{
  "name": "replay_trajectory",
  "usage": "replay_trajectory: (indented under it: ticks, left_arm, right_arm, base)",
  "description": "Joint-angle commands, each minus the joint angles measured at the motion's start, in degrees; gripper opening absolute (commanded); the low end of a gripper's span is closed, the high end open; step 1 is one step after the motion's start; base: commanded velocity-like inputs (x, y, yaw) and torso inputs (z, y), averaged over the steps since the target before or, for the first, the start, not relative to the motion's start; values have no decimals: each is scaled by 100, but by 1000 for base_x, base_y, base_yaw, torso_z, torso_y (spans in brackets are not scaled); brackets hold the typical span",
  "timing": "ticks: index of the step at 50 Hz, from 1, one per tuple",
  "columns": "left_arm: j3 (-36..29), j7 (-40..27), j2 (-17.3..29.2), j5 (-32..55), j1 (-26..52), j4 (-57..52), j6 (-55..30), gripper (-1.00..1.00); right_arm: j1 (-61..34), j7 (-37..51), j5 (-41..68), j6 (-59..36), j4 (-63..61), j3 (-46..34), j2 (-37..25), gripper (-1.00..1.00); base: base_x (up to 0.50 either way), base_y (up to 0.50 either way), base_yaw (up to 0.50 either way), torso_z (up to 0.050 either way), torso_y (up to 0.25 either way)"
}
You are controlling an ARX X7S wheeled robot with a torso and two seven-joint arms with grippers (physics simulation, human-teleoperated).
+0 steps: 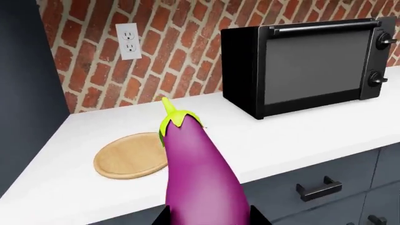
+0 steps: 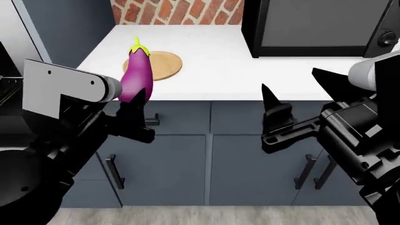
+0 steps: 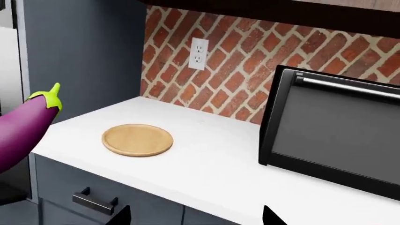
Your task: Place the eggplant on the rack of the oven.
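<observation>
The eggplant [image 2: 138, 75] is clamped by its thick lower end in the left gripper [image 2: 134, 108], standing nearly upright with the stem pointing up and away from the gripper; it is lifted clear of the table [image 2: 218, 70], in front of its near edge. The left wrist view looks straight up its length [image 1: 200, 173]; the black tips of the gripper show at either side of its base, pressed against the skin. The right wrist view catches only the upper part [image 3: 28, 126], coming in at the picture's edge, tilted; the head view alone shows the gripper, the arm and the eggplant whole. It is glossy purple, long and smooth, swelling toward the held end, with a yellow-green cap [image 1: 177, 118] and a short yellow stem.

Just beyond the stem tip lies a round wooden board [image 1: 131, 155] flat on the white table; it is bare, and the eggplant is above and short of it, not touching. Farther along the table, well apart from the left gripper, stands a black box oven [image 1: 306, 65] with its grey door closed, a bar handle [image 3: 350, 86] across the top and two knobs [image 1: 380, 58] down one side. Behind runs a red brick wall [image 3: 231, 56] with a white socket [image 1: 129, 41]; below the table are grey-blue drawers [image 2: 250, 159] with black handles.

The right gripper [image 2: 293, 105] hangs open and empty in front of the drawers, its two dark fingers spread apart.
</observation>
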State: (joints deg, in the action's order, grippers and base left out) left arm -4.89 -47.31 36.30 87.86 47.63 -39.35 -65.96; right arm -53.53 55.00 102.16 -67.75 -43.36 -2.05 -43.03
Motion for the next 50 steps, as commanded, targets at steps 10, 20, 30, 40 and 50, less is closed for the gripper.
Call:
replay_trajectory:
  ticks: [10,20,30,40,50]
  left_arm:
    - [-51,-376,370,855,489,-137,-110,-100]
    - [-100,-657,590,1543,769,-79,-31,-100]
    - [-211,-704,583,1570,813,-61,-39,-100]
    - [-269,-747,611,1565,893,-44,-41,-100]
    - [-294,-741,639,1576,892,-79,-26,-100]
  right_arm:
    - [-878,1106,1035,83,222,-806,-261,100]
    - [-1378,1480,1526,174,341,-1205,-294,100]
    - [-1400,1281,1370,-13,350,-1291,-277,100]
    - [-1372,1218,1279,6,348,-1246,-312,100]
    - [-1413,1267,1337,50,295,-1270,-382,100]
  base:
    - [0,0,0,0,0]
    - [0,0,0,0,0]
    - [0,104,0,0,0]
    - [0,500,0,0,0]
    - [0,500,0,0,0]
